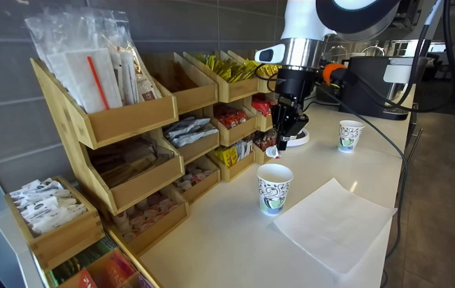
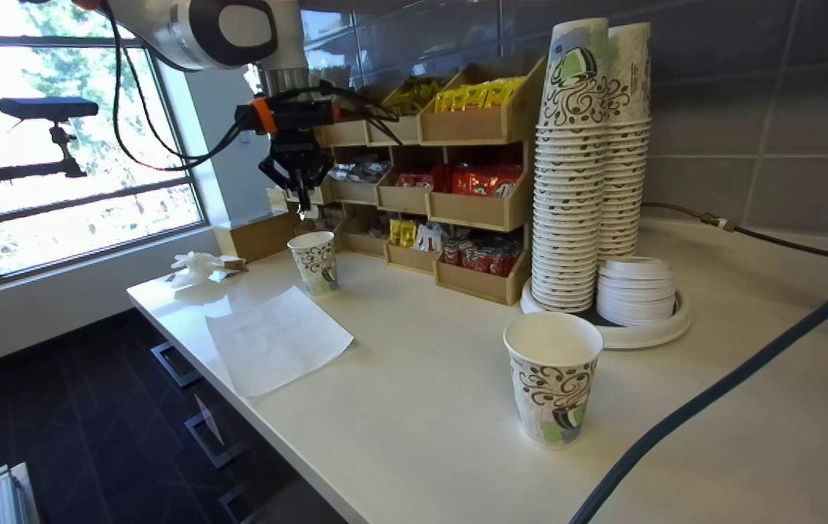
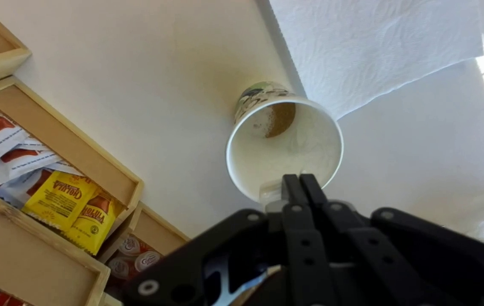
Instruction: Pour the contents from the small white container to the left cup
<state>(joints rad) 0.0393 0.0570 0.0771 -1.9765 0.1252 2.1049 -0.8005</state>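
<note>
I am clenching the black two-fingered gripper [image 3: 299, 176] on a tiny white roundish tub [image 1: 271, 152], which is poking out at its tips, showing to their left in the wrist view and partly hidden by them. Both are hovering just above the mouth of a swirl-printed white paper cup [image 1: 274, 192], near its rim, while a matching paper cup [image 2: 554, 386] is standing well apart on the glossy white counter [image 2: 414, 407].

Looks white along the arm [image 1: 301, 24], with a dark, rounded joint [image 1: 351, 22] and a silver collar [image 1: 301, 55]. Wears an orange band [image 1: 331, 72] and looping black cables [image 1: 447, 36]. Has a black, angular gripper [image 3: 300, 175] dotted with grey screws [image 3: 253, 217].
</note>
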